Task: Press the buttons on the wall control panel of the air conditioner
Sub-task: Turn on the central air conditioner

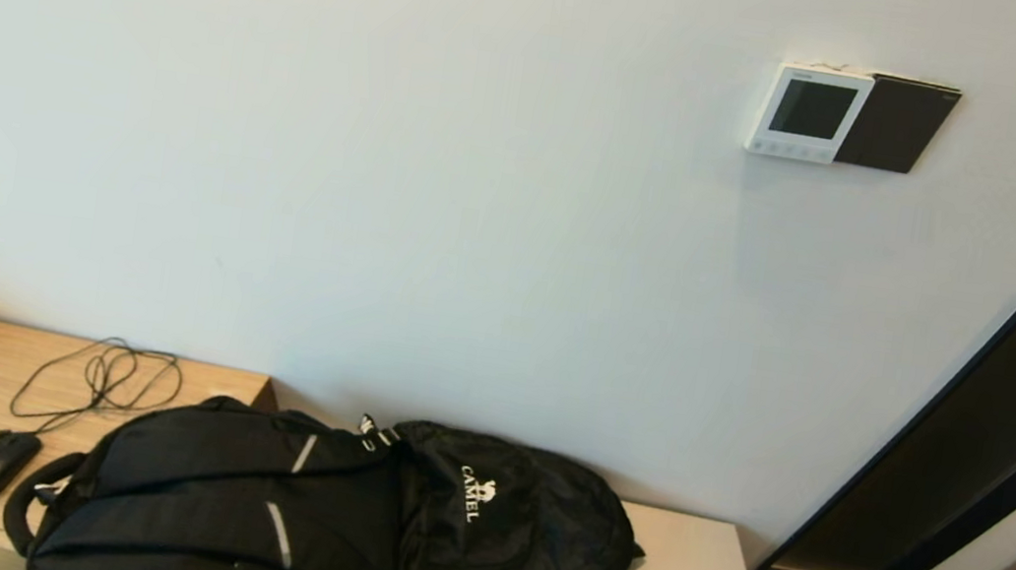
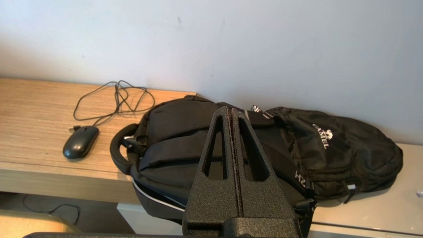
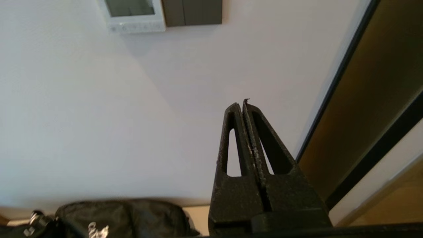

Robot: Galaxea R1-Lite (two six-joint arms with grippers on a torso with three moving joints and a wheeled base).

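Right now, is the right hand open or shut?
Shut. In the right wrist view the right hand has its two fingers pressed together with nothing between them, pointing at bare wall below the control panel.

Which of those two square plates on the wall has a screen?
The white control panel, left of the plain black plate; it alone has a screen and buttons.
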